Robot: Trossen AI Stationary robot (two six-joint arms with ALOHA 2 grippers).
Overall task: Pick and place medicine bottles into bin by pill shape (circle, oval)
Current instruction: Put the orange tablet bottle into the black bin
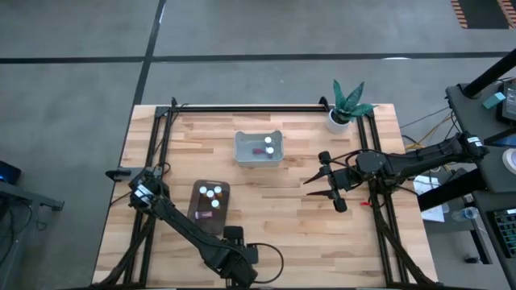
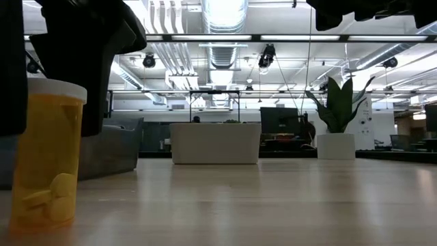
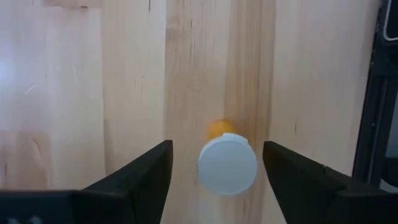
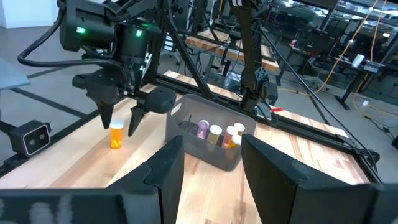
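One medicine bottle (image 3: pixel 227 165), amber with a round white cap, stands upright on its base near the table's near edge; it also shows in the low view (image 2: pixel 46 157) and the right wrist view (image 4: pixel 117 135). My left gripper (image 3: pixel 217 148) points down over it, open, with one finger on each side of the cap and a gap at both. In the high view the left gripper (image 1: pixel 235 266) hides the bottle. My right gripper (image 1: pixel 324 182) waits open and level at the table's right, with nothing between its fingers.
A dark bin (image 1: pixel 210 201) with several bottles stands just beyond the left gripper. A light grey bin (image 1: pixel 258 150) with bottles stands farther back at mid-table. A white plant pot (image 1: pixel 339 119) is at the far right corner. A black frame rail (image 3: pixel 379 106) runs close beside the bottle.
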